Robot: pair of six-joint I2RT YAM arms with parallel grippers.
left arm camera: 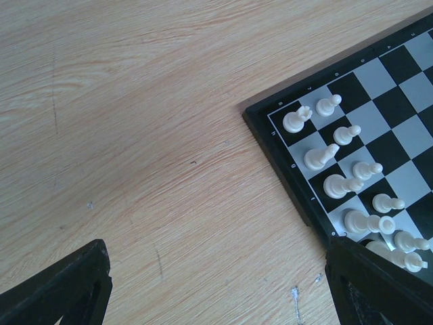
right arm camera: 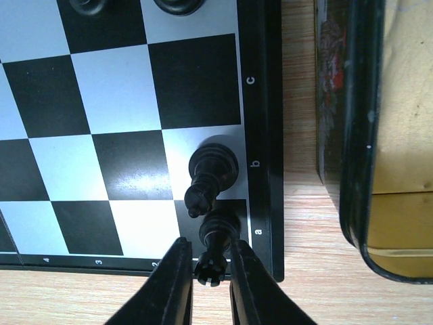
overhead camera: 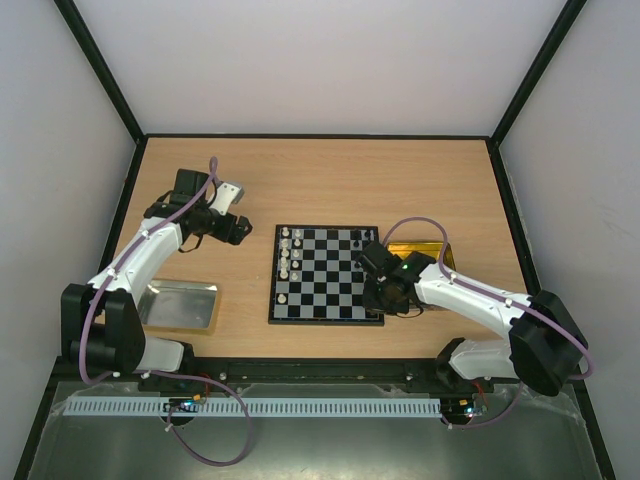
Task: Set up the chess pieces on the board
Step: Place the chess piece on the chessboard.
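Note:
The board (overhead camera: 330, 275) lies mid-table. Several white chess pieces (overhead camera: 288, 255) stand in its two left columns, seen close in the left wrist view (left arm camera: 338, 183). A few black pieces (overhead camera: 360, 238) stand at its right edge. My right gripper (right arm camera: 211, 249) is low over the board's near right corner. Its fingers (right arm camera: 177, 271) flank a black rook (right arm camera: 218, 233) standing on the corner square, with a thin gap on each side. Another black piece (right arm camera: 211, 172) stands one square beyond. My left gripper (left arm camera: 216, 291) hangs wide open and empty over bare wood left of the board (left arm camera: 270, 145).
A gold tray (overhead camera: 425, 250) lies right of the board, partly under the right arm; its dark rim (right arm camera: 358, 135) runs close beside the board's edge. A silver tray (overhead camera: 180, 305) sits near the left arm's base. Black frame rails border the table.

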